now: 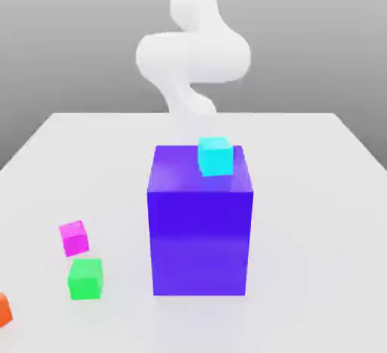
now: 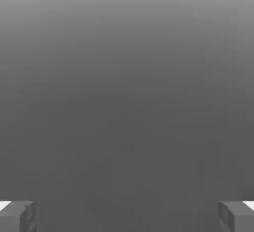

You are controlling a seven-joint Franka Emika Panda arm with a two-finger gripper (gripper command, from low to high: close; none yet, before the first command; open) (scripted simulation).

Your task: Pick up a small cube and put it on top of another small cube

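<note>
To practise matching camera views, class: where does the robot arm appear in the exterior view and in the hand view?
Exterior view: the white arm rises behind the blue-violet block, near the picture's middle.
Hand view: its jaws stand open, with two grey fingertips far apart at the picture's edge.
Shared landmark: probably the plain grey backdrop, which also lies between the fingertips.

I see a pale grey table (image 1: pixel 302 215) carrying a big blue-violet block (image 1: pixel 200 230) just in front of the arm (image 1: pixel 193 49). Farther from the arm, toward the exterior view's left, lie the small cube (image 1: pixel 74 238), a green cube (image 1: pixel 85 279) just beside it, and an orange cube (image 1: pixel 4 310) at the edge.
</note>
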